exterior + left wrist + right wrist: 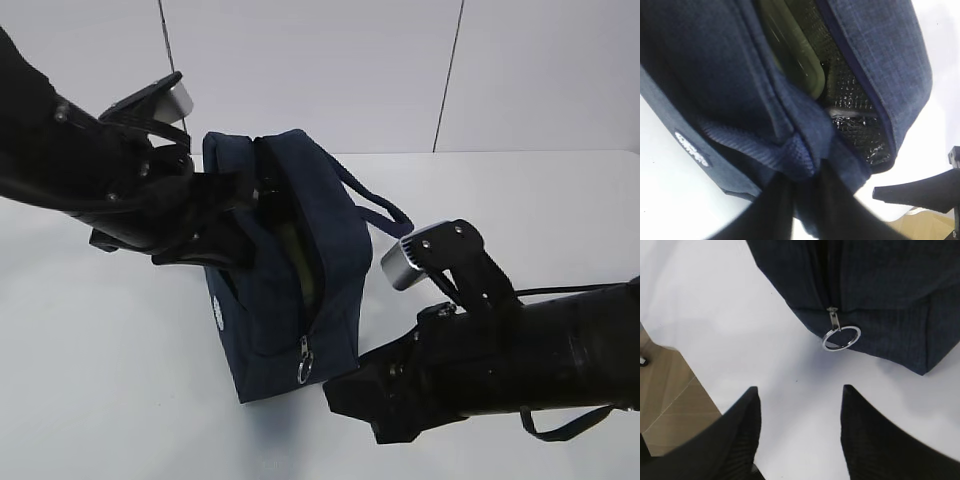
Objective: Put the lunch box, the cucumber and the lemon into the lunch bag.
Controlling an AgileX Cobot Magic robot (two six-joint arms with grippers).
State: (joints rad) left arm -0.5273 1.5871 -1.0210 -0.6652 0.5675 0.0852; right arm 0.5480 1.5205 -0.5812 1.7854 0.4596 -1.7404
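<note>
Now your right gripper [797, 432] is the one that matters: its jaws stand apart and empty over bare table [720, 300], and the metal ring pull [841, 337] lies just ahead of them, a little to their right, hanging at the end of the zipper line that runs away from you up the lunch bag [285, 270]. Your left gripper [802, 172] is pinched on the bag's fabric edge midway along the left side, holding the mouth apart. Inside, the lunch box [795, 55] stands on edge against the wall; cucumber and lemon are not visible. Room around the ring is open.
</note>
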